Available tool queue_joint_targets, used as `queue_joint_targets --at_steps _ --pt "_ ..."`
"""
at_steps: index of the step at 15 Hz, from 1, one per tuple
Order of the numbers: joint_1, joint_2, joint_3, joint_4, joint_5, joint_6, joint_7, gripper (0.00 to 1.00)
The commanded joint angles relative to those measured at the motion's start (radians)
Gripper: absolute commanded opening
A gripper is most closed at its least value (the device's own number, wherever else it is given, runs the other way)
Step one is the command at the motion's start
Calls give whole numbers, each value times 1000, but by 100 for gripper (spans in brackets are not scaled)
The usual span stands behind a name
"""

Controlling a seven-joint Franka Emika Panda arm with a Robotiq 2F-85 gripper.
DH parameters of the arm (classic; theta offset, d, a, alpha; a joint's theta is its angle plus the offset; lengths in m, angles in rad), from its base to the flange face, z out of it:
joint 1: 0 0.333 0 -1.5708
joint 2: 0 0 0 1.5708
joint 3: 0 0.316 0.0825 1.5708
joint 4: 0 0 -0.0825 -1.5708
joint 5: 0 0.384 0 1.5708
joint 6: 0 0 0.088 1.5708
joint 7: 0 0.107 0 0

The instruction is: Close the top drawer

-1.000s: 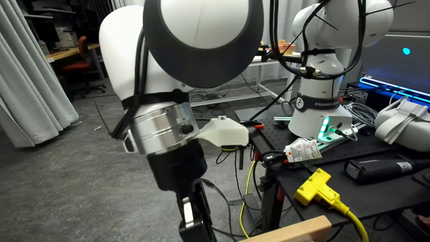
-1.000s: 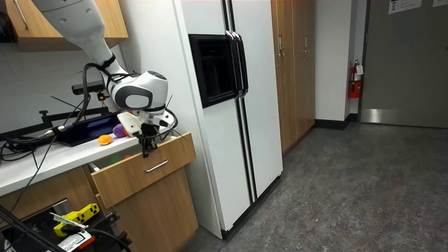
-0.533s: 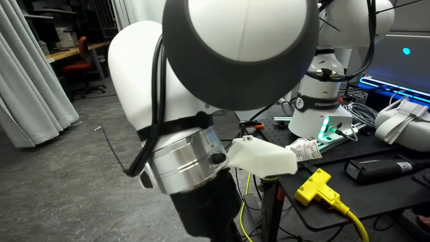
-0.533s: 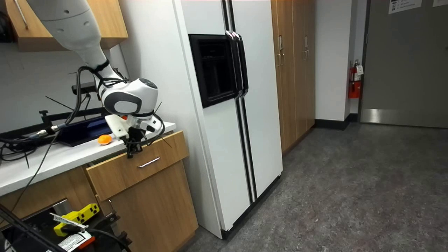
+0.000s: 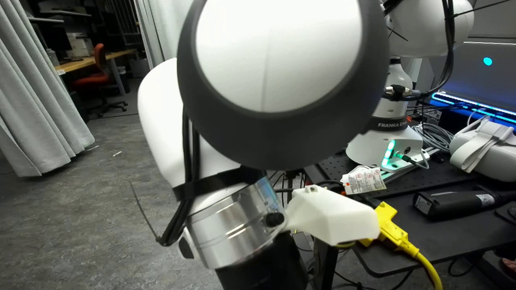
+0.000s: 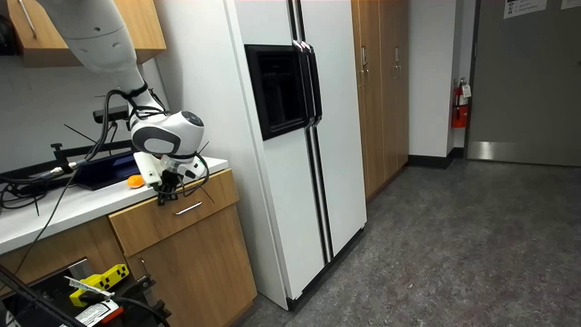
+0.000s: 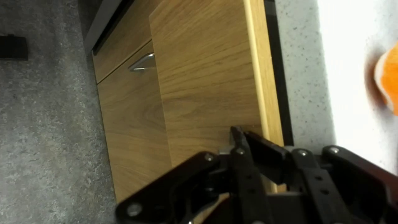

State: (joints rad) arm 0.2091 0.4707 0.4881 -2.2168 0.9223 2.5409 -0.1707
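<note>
Leftmost in the wrist view is grey floor (image 7: 56, 124), then a wooden cabinet door (image 7: 133, 133), then the front of the top drawer (image 7: 211, 81), which stands almost fully in. The end effector (image 7: 242, 133) is at the drawer's upper edge, jaws together, gripping nothing that shows; contact cannot be told. Next come a thin dark gap (image 7: 281, 93), the pale bench (image 7: 307, 77) and, resting on it, an orange object (image 7: 390, 81)

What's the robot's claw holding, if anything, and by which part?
Nothing, it seems: the gripper looks shut, its jaws together at the outer face of the top drawer, near the upper edge. In an exterior view, the handle shows clear of it.
</note>
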Motion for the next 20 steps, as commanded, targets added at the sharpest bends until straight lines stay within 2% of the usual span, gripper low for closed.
queue_joint_targets --at_steps 1,3,5,9,11,15,20 --pt "8 36 7 47 114 -52 -86 1" --pt "13 25 -8 45 147 -70 -114 1" --pt "30 -1 -33 31 129 -73 -113 1" --pt "62 -96 -81 -23 -12 -94 -70 1" --pt "76 -163 -108 -54 -122 -111 -37 1" --pt "55 -325 -136 -128 -304 -137 -18 1" --pt "38 -532 -166 -192 -346 -169 -59 1"
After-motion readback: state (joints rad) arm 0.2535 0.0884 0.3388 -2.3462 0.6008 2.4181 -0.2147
